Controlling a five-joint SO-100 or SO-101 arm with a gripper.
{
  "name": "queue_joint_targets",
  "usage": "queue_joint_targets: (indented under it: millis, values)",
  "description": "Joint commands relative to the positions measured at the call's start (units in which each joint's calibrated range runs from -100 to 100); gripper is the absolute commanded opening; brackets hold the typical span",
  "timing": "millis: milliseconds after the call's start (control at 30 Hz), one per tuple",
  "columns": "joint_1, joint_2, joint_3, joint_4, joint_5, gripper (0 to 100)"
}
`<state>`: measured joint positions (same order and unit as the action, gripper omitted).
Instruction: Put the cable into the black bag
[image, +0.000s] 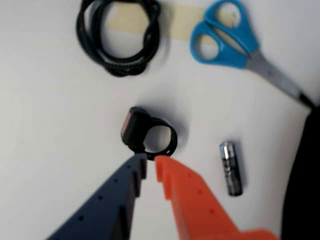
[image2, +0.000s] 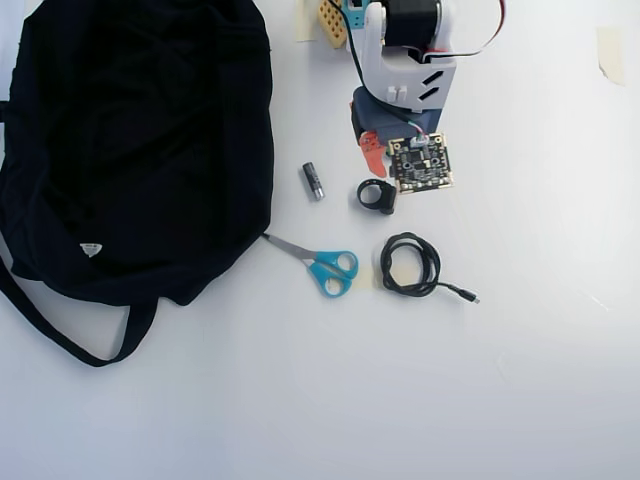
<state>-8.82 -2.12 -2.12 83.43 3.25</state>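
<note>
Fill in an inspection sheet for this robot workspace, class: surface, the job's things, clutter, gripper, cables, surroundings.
Surface: white table, with tape patches.
Job's things: cable coiled on the table, plug tail pointing right in the overhead view; black bag at left, strap trailing below it.
Clutter: blue-handled scissors, battery, small black ring band.
Gripper: gripper with fingers nearly together, holding nothing, just short of the ring band; one finger orange, one dark.
Cables: robot wiring on the arm.
Surroundings: nothing seen beyond the table.
</note>
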Motion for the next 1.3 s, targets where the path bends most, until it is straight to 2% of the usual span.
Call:
queue_joint_targets:
  millis: [0, 300, 467, 733, 867, 1033, 1067, 1200, 1267]
  values:
    - [-0.9, -0.4, -1.8, 0.2, 3.6, 3]
    - [-1.1, -0.2, 2.2, 0.2, 4.0, 3]
    - [-2.1, 1.2, 2.5, -0.3, 6.5, 3]
    - [-2.4, 11.7, -3.9, -0.4, 6.6, 3]
    - [-2.4, 18.0, -10.3, 0.3, 11.1, 3]
    - [-2.6, 22.1, -16.4, 0.5, 12.3, 3]
    - [-2.6, 22.7, -16.9, 0.5, 12.3, 4]
    - [-3.3, 25.2, -21.2, 0.6, 13.4, 18]
    - [-3.8, 26.3, -23.5, 1.3, 13.3, 19]
